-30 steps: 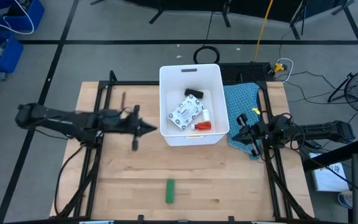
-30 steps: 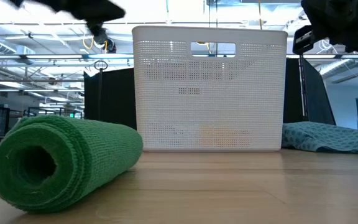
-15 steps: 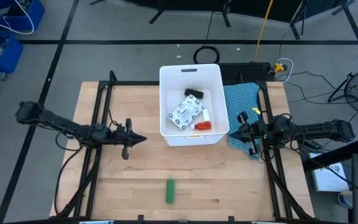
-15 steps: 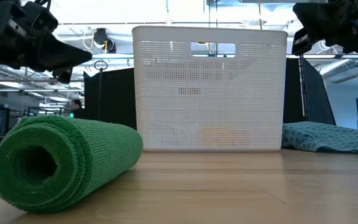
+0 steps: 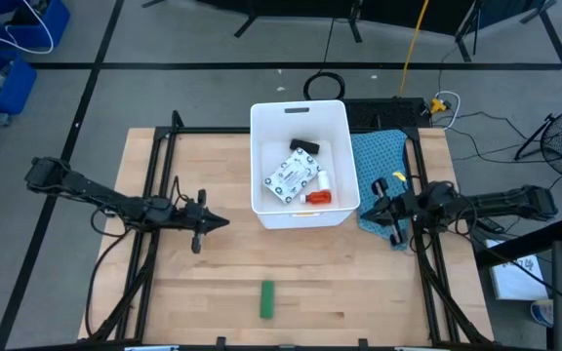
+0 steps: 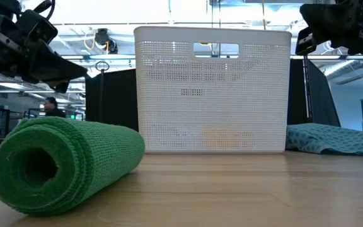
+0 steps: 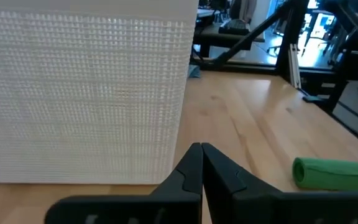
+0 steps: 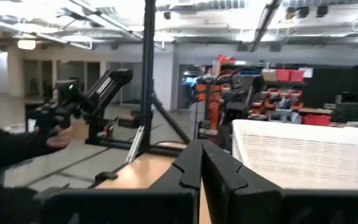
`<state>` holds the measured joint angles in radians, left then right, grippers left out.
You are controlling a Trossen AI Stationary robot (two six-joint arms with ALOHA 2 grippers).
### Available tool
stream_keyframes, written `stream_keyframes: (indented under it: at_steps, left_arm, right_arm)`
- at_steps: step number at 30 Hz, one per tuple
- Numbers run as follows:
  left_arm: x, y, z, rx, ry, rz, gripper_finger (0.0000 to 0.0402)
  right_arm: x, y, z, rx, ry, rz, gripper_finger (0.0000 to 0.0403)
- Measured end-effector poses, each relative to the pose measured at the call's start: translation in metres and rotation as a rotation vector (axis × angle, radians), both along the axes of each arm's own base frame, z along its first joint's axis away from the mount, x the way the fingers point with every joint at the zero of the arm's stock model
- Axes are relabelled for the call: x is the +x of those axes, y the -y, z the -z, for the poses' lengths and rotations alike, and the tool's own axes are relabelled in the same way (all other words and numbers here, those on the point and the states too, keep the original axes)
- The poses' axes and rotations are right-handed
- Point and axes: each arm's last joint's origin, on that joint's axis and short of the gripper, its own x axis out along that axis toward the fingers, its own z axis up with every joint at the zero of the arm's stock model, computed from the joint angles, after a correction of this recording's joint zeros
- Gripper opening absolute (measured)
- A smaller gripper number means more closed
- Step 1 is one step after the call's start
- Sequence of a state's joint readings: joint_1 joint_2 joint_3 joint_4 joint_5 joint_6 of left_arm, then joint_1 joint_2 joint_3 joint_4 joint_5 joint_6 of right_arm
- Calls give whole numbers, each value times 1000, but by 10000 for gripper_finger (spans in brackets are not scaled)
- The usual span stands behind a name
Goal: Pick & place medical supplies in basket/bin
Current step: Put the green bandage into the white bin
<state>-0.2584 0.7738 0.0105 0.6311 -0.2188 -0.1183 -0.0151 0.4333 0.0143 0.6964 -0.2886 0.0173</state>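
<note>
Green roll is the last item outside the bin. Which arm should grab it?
Right, probably, though the left pincer is over open table on the green roll's side; the right pincer sits over the blue-green cloth, beyond the bin.

White tub (image 5: 258, 146) with finely perforated mesh walls (image 6: 213, 101). Inside: white packet (image 5: 292, 176) with dark print, red bottle (image 5: 317, 197) with white cap, black piece (image 5: 303, 146). Green ribbed fabric roll (image 5: 267, 299) on pale wood-grain table (image 5: 359, 283). Blue-green cloth (image 5: 379, 156) beside the tub. Black arms and grippers (image 5: 220, 222).
</note>
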Motion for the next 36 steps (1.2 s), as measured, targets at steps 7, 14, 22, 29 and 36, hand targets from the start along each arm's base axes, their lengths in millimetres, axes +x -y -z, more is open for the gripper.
stream_keyframes:
  at_steps: [7, 14, 22, 29, 36]
  left_arm:
    - [0, 0, -1, -18, 7, -2, 29]
    - [0, 0, -1, -21, 8, -4, 41]
    - [0, 0, -1, -67, 3, -9, 42]
    - [0, 0, 0, -93, -5, -12, 42]
    - [0, 0, 0, -67, -7, -9, 42]
  right_arm:
    - [7, -13, 2, -14, -58, 11, 0]
    - [44, -59, -45, -175, -150, -8, 0]
    - [118, -122, -79, -344, -409, -64, 25]
    - [195, -142, -94, -423, -643, -160, 107]
    - [250, -144, -90, -476, -648, -373, 222]
